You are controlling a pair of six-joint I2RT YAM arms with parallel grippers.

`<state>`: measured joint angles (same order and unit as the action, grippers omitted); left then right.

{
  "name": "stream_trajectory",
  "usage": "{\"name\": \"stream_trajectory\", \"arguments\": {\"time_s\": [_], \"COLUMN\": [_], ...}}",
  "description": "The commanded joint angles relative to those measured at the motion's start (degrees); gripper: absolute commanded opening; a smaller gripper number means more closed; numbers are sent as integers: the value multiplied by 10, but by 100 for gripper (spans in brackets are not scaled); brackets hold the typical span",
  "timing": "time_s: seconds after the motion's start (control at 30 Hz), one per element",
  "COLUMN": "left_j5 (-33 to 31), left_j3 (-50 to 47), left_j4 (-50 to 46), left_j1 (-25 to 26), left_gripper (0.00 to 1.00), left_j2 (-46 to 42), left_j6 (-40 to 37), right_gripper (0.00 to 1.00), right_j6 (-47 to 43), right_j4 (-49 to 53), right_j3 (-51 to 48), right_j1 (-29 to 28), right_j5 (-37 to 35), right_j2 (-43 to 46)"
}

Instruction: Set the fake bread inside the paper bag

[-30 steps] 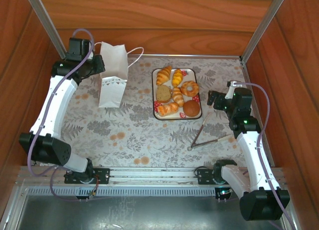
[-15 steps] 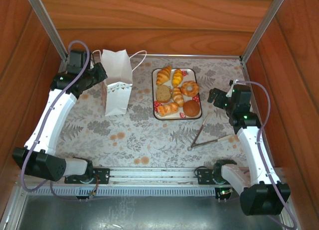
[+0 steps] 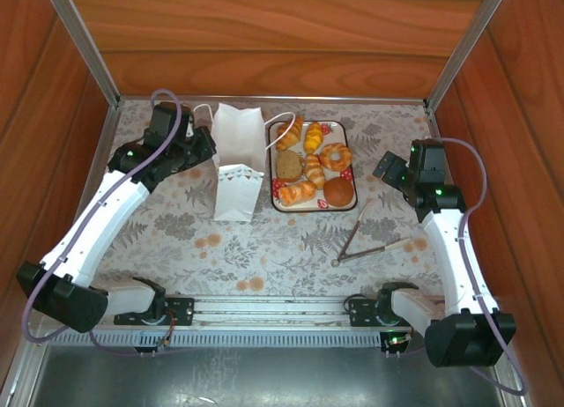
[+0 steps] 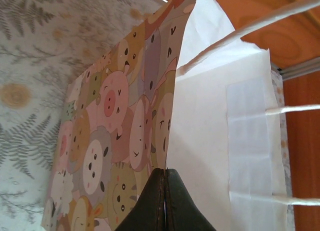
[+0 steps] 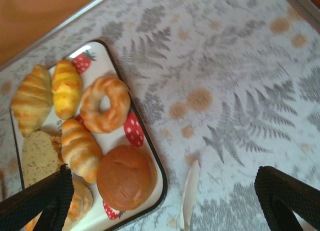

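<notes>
Wooden walls (image 3: 282, 37) box in a fern-printed tabletop (image 3: 176, 231). On it, a strawberry-printed tray (image 3: 310, 210) holds all the fake bread (image 3: 313, 171), seven pieces: four croissants (image 3: 288, 134), one ring doughnut (image 3: 335, 156), one round bun (image 3: 338, 191) and one brown slice (image 3: 288, 165). Just left of the tray the paper bag (image 3: 238, 160) stands upright. Its inside can partly be made out. The left hand (image 3: 204, 147) is clenched on the bag's rim. The right hand (image 3: 385, 167) hangs released right of the tray, near one pair of tongs (image 3: 366, 240), which the right wrist view cuts off.
</notes>
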<state>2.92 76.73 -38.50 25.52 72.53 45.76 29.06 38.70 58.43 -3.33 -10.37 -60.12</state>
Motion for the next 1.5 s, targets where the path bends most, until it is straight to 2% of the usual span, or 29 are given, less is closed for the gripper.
{"name": "stream_trajectory", "arguments": {"time_s": [0.0,0.17,0.37,0.63,0.9,1.1,1.47], "left_j5": [4,-9,-30,-49,-59,-58,-66], "left_j3": [-23,-69,-97,-118,-124,-122,-126], "left_j4": [35,71,79,79,79,79,79], "left_j1": [9,10,10,10,10,10,10], "left_gripper": [0,0,0,0,0,0,0], "left_j2": [-9,-25,-48,-84,-89,-87,-94], "left_j6": [22,27,20,20,17,15,11], "right_gripper": [100,100,100,100,100,100,100], "right_j6": [91,205,341,488,544,551,584], "right_j4": [132,190,255,253,213,141,140], "right_j3": [24,-6,-44,-112,-154,-175,-180], "right_j1": [-4,-37,-115,-211,-236,-240,-244], "right_j5": [-28,-6,-5,-5,-4,-7,-26], "right_j2": [-20,-12,-35,-67,-80,-99,-147]}}
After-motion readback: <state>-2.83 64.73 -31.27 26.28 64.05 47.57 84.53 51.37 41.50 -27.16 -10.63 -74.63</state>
